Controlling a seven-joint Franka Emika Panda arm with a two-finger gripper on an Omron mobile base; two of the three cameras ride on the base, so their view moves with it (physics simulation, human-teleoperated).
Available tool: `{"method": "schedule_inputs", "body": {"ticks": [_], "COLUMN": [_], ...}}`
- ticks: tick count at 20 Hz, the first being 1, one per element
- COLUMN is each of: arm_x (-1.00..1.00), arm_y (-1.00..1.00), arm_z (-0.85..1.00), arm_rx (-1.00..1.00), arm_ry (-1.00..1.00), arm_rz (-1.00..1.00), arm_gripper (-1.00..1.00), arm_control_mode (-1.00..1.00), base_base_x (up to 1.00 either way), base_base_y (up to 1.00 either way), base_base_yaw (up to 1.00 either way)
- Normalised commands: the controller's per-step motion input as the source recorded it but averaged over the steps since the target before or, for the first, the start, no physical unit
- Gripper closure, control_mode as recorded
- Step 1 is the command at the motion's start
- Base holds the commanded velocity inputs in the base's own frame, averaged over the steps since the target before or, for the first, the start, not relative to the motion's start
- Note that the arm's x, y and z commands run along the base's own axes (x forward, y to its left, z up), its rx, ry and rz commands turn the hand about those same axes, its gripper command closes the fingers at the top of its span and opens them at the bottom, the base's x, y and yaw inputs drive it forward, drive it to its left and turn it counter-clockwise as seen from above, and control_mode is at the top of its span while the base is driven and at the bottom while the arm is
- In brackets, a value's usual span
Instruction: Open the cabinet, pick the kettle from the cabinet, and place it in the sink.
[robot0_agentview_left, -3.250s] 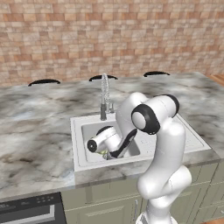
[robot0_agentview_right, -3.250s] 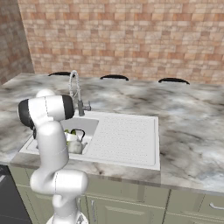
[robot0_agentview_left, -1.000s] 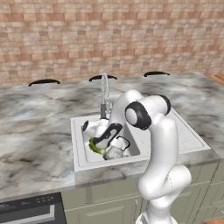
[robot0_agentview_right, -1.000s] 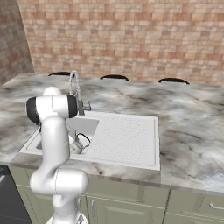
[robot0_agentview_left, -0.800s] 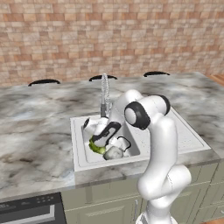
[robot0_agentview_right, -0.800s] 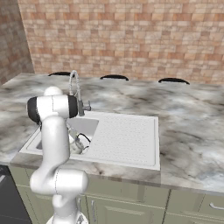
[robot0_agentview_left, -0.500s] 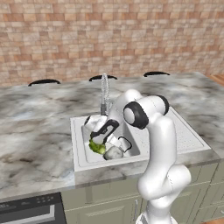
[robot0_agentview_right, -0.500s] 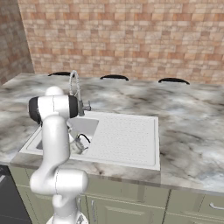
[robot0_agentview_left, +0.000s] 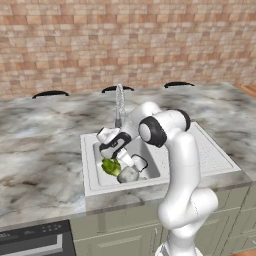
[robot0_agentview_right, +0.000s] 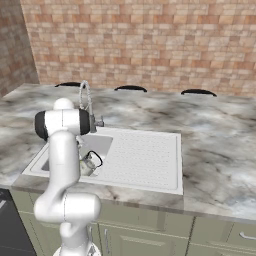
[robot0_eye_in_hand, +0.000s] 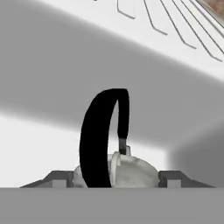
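Note:
The kettle (robot0_agentview_left: 129, 174), small and silver-grey, rests on the floor of the white sink (robot0_agentview_left: 89, 165), its thin black handle (robot0_eye_in_hand: 101, 135) standing upright. In the hand view my gripper (robot0_eye_in_hand: 116, 179) is holding the kettle, and its dark fingertips (robot0_eye_in_hand: 59, 178) press on either side of the kettle body (robot0_eye_in_hand: 135, 171). Seen from the left base, my gripper (robot0_agentview_left: 126, 159) reaches down into the basin just above the kettle. From the right base, the kettle (robot0_agentview_right: 89, 164) shows past my arm, inside the sink (robot0_agentview_right: 145, 150). The cabinet is in view below the counter.
A tall chrome tap (robot0_agentview_left: 119, 102) rises behind the basin. A green leafy vegetable (robot0_agentview_left: 111, 166) lies beside the kettle. The ribbed drainboard (robot0_agentview_left: 212, 155) lies to the right. Grey-veined marble counter (robot0_agentview_left: 40, 160) surrounds the sink, with a brick wall behind.
The jaws still hold the kettle. The kettle is still between the fingers. The hand has shifted slightly left.

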Motion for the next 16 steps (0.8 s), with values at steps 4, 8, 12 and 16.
{"method": "schedule_inputs", "body": {"ticks": [4,8,12,16], "arm_x": [-0.19,-0.22,-0.21,-0.18], "arm_y": [0.49,0.56,0.57,0.59], "arm_z": [-0.39,-0.41,-0.42,-0.39], "arm_rx": [0.00,0.00,0.00,-0.01], "arm_ry": [-0.07,-0.08,-0.08,-0.10], "arm_rz": [-0.22,-0.22,-0.22,-0.19], "arm_gripper": [-1.00,-1.00,-1.00,-1.00], "arm_control_mode": [-1.00,-1.00,-1.00,-1.00], "base_base_x": [0.00,0.00,0.00,0.00], "base_base_y": [0.00,0.00,0.00,0.00], "base_base_yaw": [0.00,0.00,0.00,0.00]}}
